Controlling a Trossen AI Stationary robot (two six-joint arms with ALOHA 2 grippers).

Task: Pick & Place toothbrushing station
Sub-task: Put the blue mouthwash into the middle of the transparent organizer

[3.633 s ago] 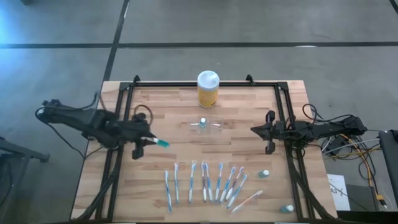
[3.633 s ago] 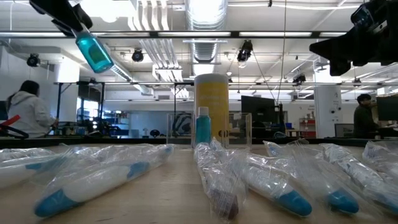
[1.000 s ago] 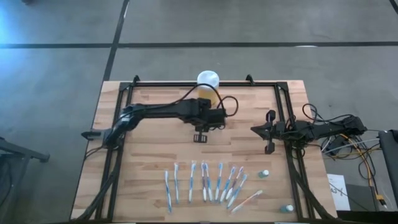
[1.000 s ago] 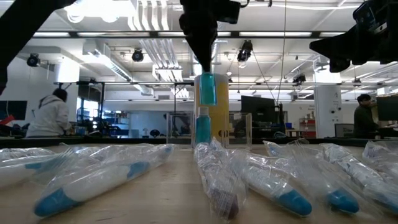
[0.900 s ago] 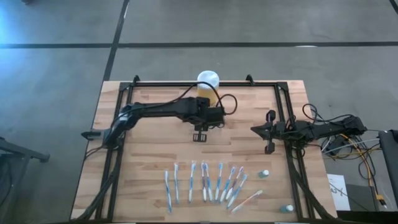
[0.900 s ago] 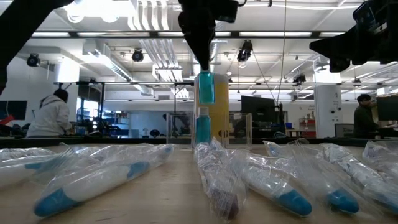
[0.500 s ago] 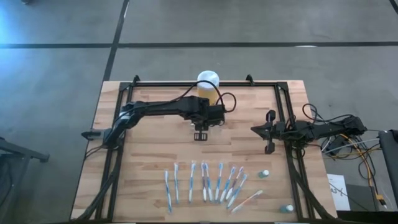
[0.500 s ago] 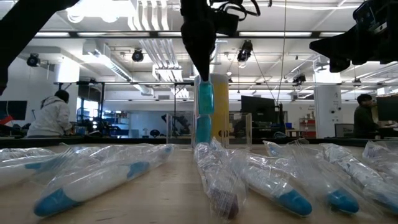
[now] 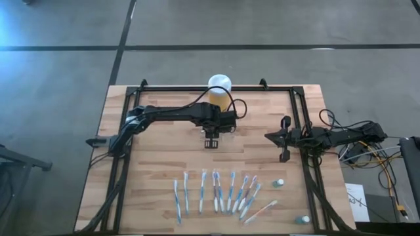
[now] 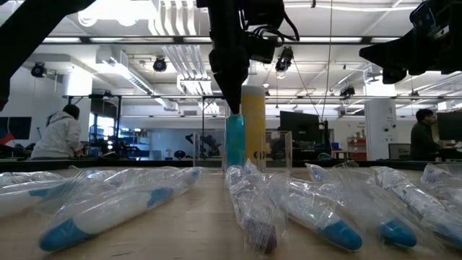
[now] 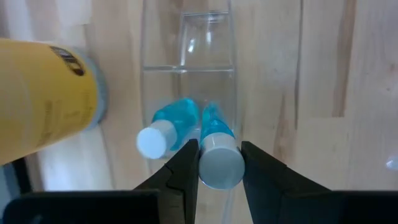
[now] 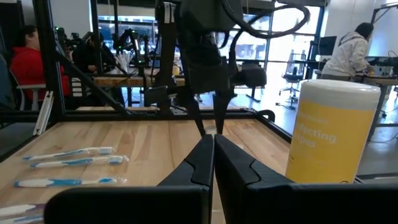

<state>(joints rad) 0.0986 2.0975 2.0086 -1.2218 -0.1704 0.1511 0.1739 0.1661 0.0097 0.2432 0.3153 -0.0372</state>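
Lettering on the yellow jar [image 12: 328,134] reads partly "fecting", rest cut off. Left gripper [image 11: 219,163] pinches a small blue bottle [image 11: 217,155] by its white cap, lowering it into the toothbrushing station [image 11: 188,87], beside another blue bottle [image 11: 165,127] already inside. Station is clear plastic, low, mid-bench just beside the jar. Right gripper [image 12: 213,155] hangs over the bench's right side, fingers pressed together, empty. Wrapped toothbrushes [image 9: 216,193] lie in a row near the front edge.
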